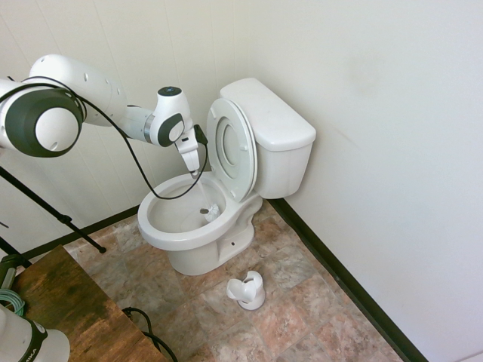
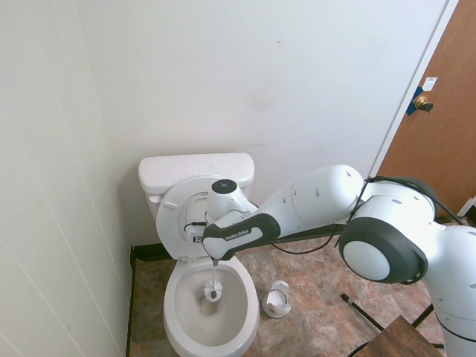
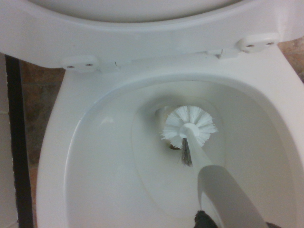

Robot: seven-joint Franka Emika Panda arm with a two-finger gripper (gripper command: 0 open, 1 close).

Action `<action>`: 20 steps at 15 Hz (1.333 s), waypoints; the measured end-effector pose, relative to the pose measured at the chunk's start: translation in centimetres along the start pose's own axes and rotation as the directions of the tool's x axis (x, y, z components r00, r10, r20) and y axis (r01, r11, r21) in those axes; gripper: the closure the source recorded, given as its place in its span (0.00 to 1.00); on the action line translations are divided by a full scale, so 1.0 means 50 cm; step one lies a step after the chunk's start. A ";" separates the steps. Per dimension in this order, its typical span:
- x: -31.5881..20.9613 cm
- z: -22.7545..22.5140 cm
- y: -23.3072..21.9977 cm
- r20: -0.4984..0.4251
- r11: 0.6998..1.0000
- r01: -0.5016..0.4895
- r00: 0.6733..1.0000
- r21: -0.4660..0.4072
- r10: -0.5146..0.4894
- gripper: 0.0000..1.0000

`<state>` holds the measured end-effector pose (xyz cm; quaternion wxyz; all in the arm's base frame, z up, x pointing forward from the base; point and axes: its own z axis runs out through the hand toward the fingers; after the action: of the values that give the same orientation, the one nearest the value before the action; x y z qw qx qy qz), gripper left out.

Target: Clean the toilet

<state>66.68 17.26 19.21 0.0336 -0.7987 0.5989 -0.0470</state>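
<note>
Second exterior view: brush holder (image 2: 277, 300) beside toilet (image 2: 212, 331) (floor-level).

Opposed high views, perhaps; wrist close above toilet (image 3: 57, 142).

The toilet (image 1: 198, 226) is showing glossy white ceramic, smooth throughout. The brush (image 3: 190, 126) is looking like white plastic with stiff bristles. The floor (image 1: 302, 302) is appearing as mottled stone-look tile.

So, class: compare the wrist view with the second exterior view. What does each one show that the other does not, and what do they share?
Only the wrist view shows the seat's hinges up close. Only the second exterior view shows the tank, the brush holder on the floor, the wooden door and the arm's gripper, shut on the brush handle. Both show the toilet bowl with the white brush head down inside.
</note>
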 end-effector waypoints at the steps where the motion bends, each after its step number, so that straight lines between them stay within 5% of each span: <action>1: -0.016 0.004 -0.012 -0.006 1.000 -0.001 1.000 0.000 0.001 1.00; 10: -0.141 0.036 -0.055 -0.037 0.998 0.050 0.998 -0.030 -0.051 1.00; 20: -0.259 0.013 0.107 -0.009 0.986 0.144 0.989 -0.088 -0.145 1.00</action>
<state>58.06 28.17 17.54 -0.0096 -0.8403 0.5413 -0.0293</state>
